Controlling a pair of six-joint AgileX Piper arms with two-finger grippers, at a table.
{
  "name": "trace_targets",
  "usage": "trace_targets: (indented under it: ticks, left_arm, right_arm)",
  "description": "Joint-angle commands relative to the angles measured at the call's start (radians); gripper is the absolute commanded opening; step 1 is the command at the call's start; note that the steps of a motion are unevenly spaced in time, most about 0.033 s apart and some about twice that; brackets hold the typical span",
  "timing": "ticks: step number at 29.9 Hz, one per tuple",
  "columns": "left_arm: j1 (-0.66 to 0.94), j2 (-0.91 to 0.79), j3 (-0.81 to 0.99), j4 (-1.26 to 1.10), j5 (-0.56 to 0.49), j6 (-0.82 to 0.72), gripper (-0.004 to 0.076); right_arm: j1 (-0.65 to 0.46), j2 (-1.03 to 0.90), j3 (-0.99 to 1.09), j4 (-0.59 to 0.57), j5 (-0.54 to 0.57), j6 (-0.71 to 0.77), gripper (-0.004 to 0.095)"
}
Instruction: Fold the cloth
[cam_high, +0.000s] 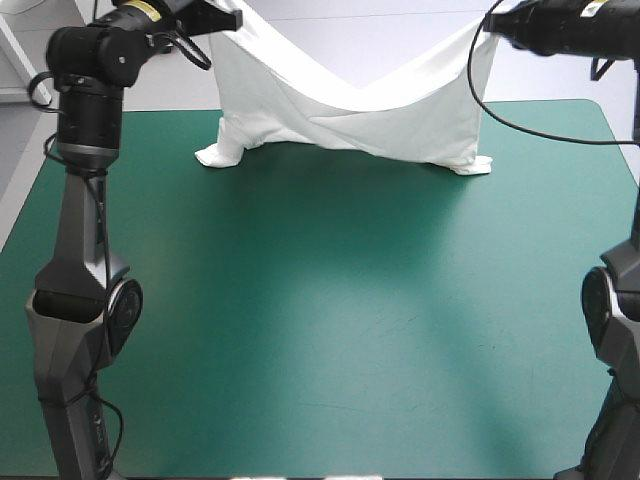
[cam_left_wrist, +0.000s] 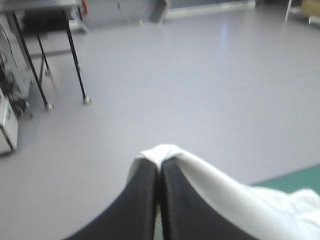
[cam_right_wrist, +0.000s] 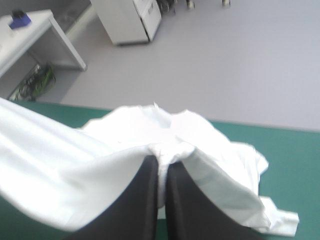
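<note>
A lab or workshop: teal-green covered table (cam_high: 320, 330), bare grey floor (cam_left_wrist: 200, 75), white cabinet (cam_right_wrist: 131, 20).

T-shirt (cam_high: 350, 125) — above table (cam_high: 320, 330), far side | lower corners resting on it

Teal-green cover (cam_high: 330, 320), rounded corners; faint scuffs, poss.

2 dark grey arms (cam_high: 80, 250) with black joints, yellow wrist bands.
</note>
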Motion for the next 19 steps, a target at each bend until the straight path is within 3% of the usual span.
trace_targets:
  ticks: [1,7,12,19]
  left_arm:
    - [0.002,0.025,-0.021,0.003,-0.009,-0.040,-0.0022]
    - [0.002,0.173,-0.021,0.003,0.046,-0.113,-0.0022]
    - [0.002,0.240,-0.021,-0.030,0.176,-0.121,-0.0022]
    - [0.002,0.259,-0.019,0.095,0.354,-0.123,-0.0022]
  right_arm:
    - [-0.001,0.046,-0.017,0.016,0.009,0.040,-0.0003]
    - [-0.001,0.187,-0.017,0.022,0.016,0.079,-0.0003]
    - [0.004,0.250,-0.017,0.016,0.017,0.105,-0.0003]
    - [0.084,0.249,-0.014,-0.230,0.019,0.074,-0.0003]
